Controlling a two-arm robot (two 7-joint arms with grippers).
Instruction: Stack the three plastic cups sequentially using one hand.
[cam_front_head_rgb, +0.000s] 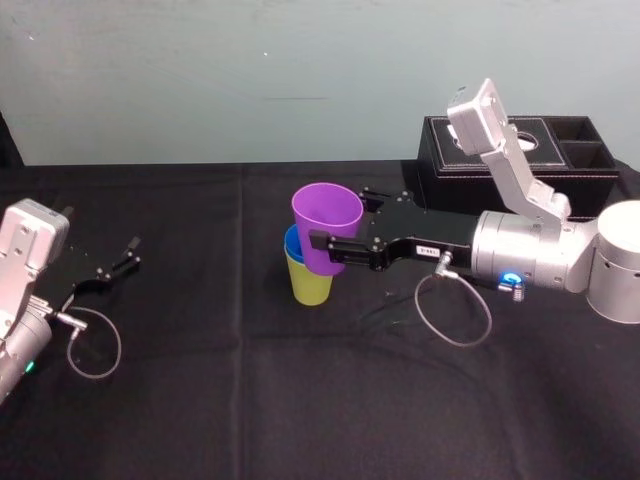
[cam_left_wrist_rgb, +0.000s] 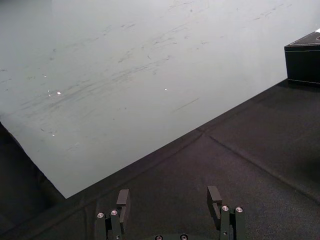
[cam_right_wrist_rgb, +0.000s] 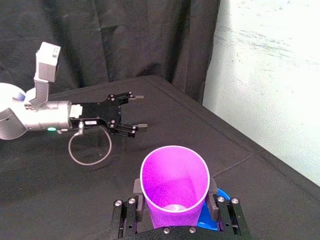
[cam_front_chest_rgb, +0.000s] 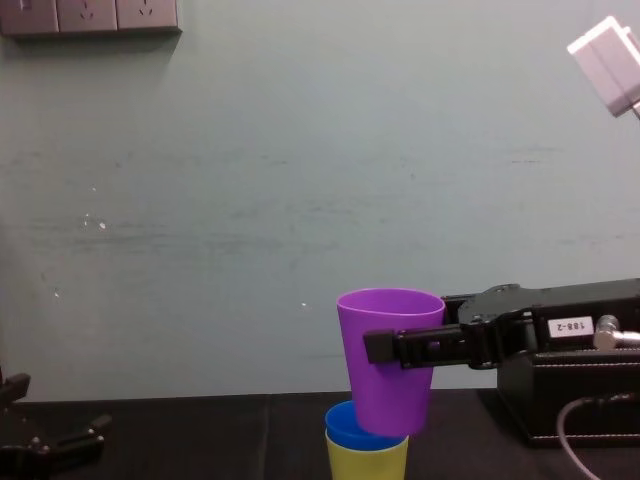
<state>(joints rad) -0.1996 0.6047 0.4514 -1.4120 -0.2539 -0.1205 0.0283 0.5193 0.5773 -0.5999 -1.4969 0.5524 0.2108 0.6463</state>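
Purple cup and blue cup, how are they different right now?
The purple cup is held up by the fingers of the right gripper; the blue cup sits nested in the yellow-green cup. The purple cup shows nearly whole; the blue cup shows just its rim. Both stand mouth up. The left gripper lies open, far left.

One readable mark for you: a small white sticker (cam_front_chest_rgb: 573, 326) on the black body of the right gripper (cam_front_chest_rgb: 392, 348), seen in chest view, black digits, approx. "188-2". In head view you get the same sticker on the gripper's top side, but its print's too small to read.
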